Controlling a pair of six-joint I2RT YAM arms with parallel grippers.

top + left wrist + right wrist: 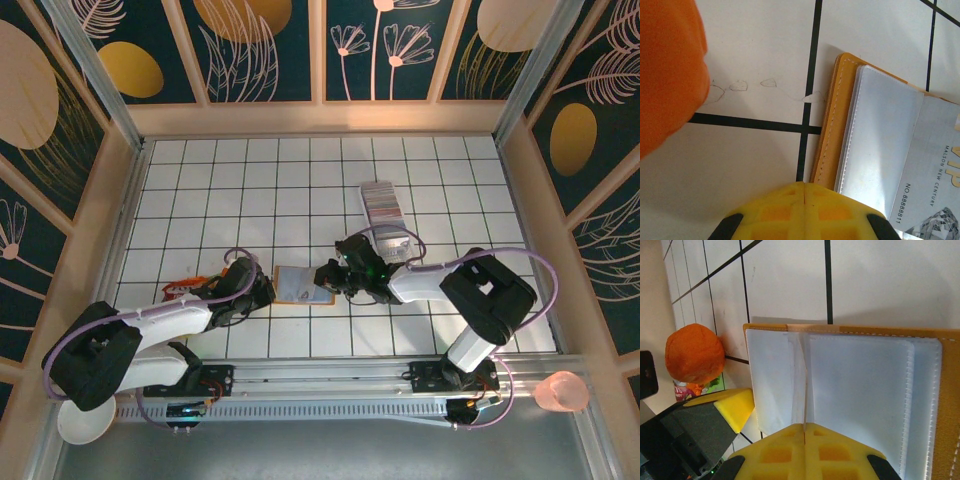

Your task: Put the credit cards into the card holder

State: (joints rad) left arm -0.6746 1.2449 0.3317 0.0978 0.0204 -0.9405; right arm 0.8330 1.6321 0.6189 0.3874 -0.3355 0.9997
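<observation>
Your L gripper (804,186), jaws shut, sits bottom-centre just beside the card holder (828,125), prob. bracing it; R gripper (804,426), also shut, noses its open pale inside, lower-middle.

The tan card holder (303,284) lies open and flat on the gridded table (250,180), pale clear sleeves up, with a VIP card (932,170) on it. Farther back, the credit cards (384,203) stand on edge in a row.

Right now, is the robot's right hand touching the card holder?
Touching. In the right wrist view, the right hand is shut, and a clear pocket leaf of the card holder runs straight into its pinched fingertips.
</observation>
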